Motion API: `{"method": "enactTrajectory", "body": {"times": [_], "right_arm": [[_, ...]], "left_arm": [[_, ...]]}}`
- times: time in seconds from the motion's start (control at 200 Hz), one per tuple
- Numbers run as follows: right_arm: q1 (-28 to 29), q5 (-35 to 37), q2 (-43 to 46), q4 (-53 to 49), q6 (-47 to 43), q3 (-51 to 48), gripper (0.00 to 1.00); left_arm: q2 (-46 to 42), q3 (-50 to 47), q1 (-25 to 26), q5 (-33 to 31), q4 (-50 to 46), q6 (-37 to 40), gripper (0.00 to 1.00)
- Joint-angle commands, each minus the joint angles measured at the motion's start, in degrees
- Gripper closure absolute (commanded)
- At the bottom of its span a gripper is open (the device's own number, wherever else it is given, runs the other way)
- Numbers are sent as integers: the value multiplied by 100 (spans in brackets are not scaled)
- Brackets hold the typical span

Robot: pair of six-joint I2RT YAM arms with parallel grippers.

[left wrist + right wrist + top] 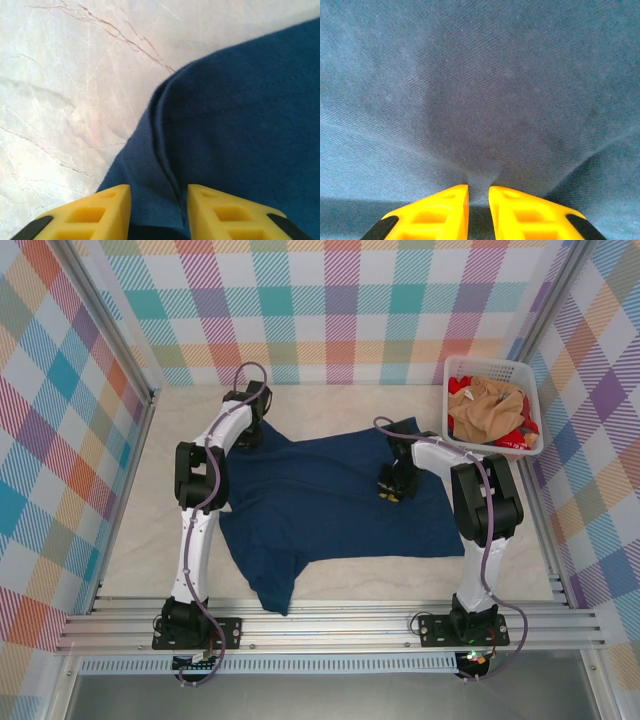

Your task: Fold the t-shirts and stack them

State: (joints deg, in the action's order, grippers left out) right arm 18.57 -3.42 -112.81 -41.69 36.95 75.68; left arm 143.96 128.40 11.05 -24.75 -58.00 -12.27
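Item 1: navy t-shirt [330, 490], one piece, spread open at the centre of the desk [330, 405], plain blue side up, one corner trailing toward 7 o'clock, close to the near rail

Item 2: my left claw [159, 194], placed at the shirt's 10 o'clock corner. Its wrist view shows the yellow tips part-way apart, straddling a seamed edge of the navy cloth where it meets the pale marbled desk top. I cannot tell whether they are pinching the cloth or only standing over it

Item 3: my right claw [478, 192], placed on the shirt's 3 o'clock side. The tips are drawn close together, part open just over the navy cloth, with creases fanning out near them

Item 4: white basket [455, 368], at 2 o'clock on the desk, close beside the navy shirt. Contents: tan-orange t-shirt [485, 405], crumpled on top, and red t-shirt [512, 436] underneath it, showing at the basket's 4 o'clock side
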Motion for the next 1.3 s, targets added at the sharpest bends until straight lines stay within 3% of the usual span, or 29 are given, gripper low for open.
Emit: {"method": "enactTrajectory", "body": {"times": [0.0, 0.355, 0.61, 0.76, 0.815, 0.865, 0.98, 1.035, 1.105, 1.225, 1.295], "right_arm": [[-20, 250, -284, -458, -65, -286, 80], [-18, 263, -307, -529, -47, -229, 80], [-15, 272, -294, -628, -57, -194, 80], [-18, 272, -284, -683, -72, -176, 80], [-11, 272, -285, -701, -65, -168, 80], [-12, 267, -285, -709, -72, -151, 80], [-16, 287, -268, -735, -58, -90, 80], [-6, 303, -212, -728, -53, -56, 80], [-12, 286, -36, -634, -47, -36, 79], [-2, 211, 401, -410, -151, 42, 74], [-12, 178, 691, -246, -245, 76, 70]], "left_arm": [[97, 226, -138, -211, -150, 68, 72], [38, 373, -240, -381, -81, 168, 89], [273, 722, -561, -693, -49, 234, 86], [374, 1011, -884, -1004, -179, 44, 65], [316, 1112, -943, -1112, -212, -62, 52], [209, 1145, -943, -1096, -202, -96, 45], [-167, 1179, -869, -755, -495, -500, 46], [-404, 1009, -833, -118, -678, -913, 50], [-839, 444, -679, 526, -774, -1456, 52], [-1753, -1229, -377, 1621, 39, -2319, 52], [-1754, -1218, -338, 1877, 144, -2768, 54]]}}
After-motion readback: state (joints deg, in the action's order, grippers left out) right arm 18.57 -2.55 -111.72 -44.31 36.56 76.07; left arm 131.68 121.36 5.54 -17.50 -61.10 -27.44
